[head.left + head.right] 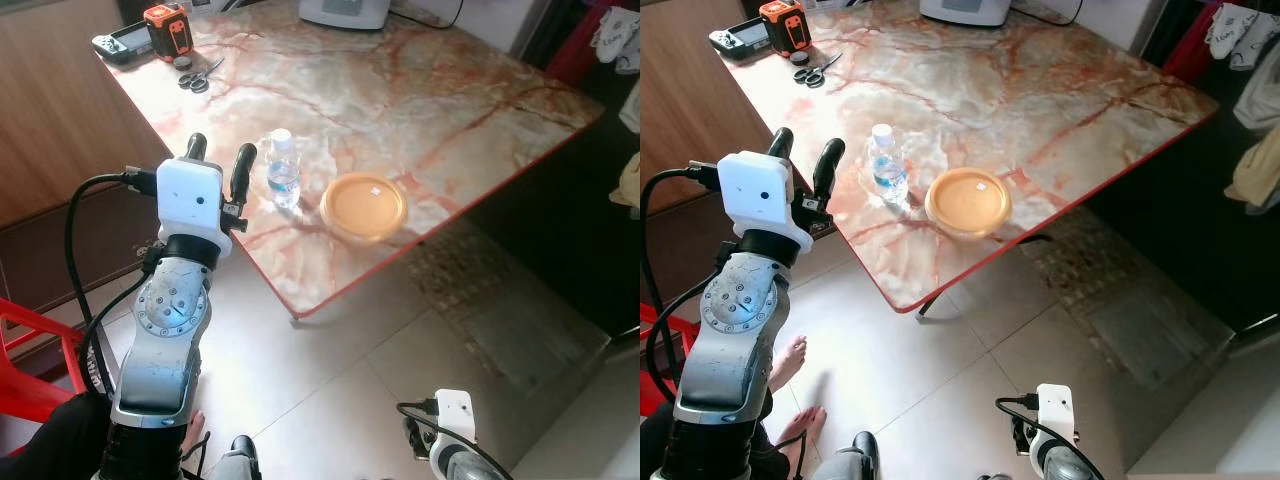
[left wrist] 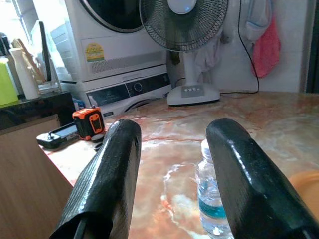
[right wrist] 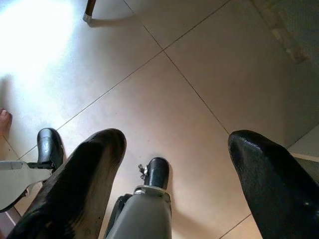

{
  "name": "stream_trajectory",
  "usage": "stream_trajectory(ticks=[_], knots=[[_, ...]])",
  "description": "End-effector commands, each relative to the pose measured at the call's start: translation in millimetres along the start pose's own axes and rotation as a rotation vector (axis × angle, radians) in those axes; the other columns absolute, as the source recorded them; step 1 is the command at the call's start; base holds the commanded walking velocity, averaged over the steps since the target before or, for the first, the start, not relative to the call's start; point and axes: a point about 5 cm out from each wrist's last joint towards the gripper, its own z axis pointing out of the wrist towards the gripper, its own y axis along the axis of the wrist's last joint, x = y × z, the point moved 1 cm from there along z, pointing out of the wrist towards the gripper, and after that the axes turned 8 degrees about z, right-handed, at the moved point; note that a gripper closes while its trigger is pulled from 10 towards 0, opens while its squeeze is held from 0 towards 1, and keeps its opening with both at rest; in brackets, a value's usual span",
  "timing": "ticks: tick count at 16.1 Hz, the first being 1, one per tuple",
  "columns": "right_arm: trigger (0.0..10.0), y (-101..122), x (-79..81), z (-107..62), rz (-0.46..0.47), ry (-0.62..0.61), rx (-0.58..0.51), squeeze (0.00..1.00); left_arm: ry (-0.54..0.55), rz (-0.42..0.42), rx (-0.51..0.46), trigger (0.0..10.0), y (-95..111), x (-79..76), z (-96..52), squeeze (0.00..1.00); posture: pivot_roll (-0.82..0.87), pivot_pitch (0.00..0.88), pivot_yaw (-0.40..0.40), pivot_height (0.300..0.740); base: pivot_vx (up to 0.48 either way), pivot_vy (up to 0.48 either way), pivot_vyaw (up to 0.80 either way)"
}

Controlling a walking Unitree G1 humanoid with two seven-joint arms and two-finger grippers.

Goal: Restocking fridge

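Tiled floor (image 1: 330, 370) w/ a pink marbled desk (image 1: 420, 100) in front; washer behind it and a fan (image 2: 184, 30) on its far edge in the left wrist view. On the desk near its front edge: a small water bottle (image 1: 283, 168), upright, and just beside it on the right a round orange tub w/ lid (image 1: 364, 206), apart from the bottle. Far corner holds scissors (image 1: 198, 78), an orange tape measure (image 1: 167, 29) and a game controller (image 1: 122, 45). Left claw (image 1: 219, 160) is raised at desk edge, fingers spread, empty, bottle just beyond its right finger, not touching. Right claw (image 3: 169, 164) hangs low over the floor, spread, idle. Looks like the reach-for-pickup step, approx early in the restock. Next prob: shift left claw fwd and right so fingers straddle the bottle, then close gently; thin plastic, tips easily.
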Motion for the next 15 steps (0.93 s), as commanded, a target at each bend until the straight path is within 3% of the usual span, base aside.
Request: stream_trajectory(ticks=[1,15], knots=[[10.0,-6.1,-5.5,-1.8,0.011,-0.014,0.023,0.0,0.019,0.006,-0.032,10.0,8.3,2.5,1.4,0.0,0.07,0.212,-0.093,0.74,0.255,0.0,0.0],[10.0,-6.6,-4.8,-1.6,0.011,-0.011,0.032,0.0,0.01,0.004,-0.033,10.0,8.8,2.8,3.3,0.0,0.07,0.216,-0.087,0.74,0.264,0.0,0.0]])
